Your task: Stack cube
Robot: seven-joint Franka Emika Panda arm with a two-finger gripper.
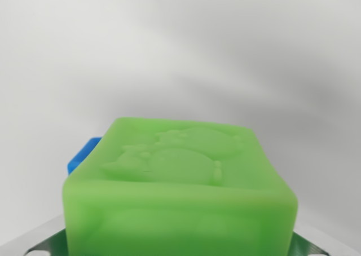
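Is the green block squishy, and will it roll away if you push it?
Probably not much roll: the green cube has flat faces and fairly square edges, so it would likely slide or stay put. It looks slightly soft or rubbery, with a translucent, matte surface and rounded corners, so likely grippy rather than slippery. The raised relief on top suggests moulded, not fragile.

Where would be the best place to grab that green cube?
Judging by this wrist view, grip the green cube across its two flat side faces, coming down from above. Its embossed top lies level and bare, and the sides look straight and parallel. A blue block sits close behind on the wrist view's left, so mind that side.
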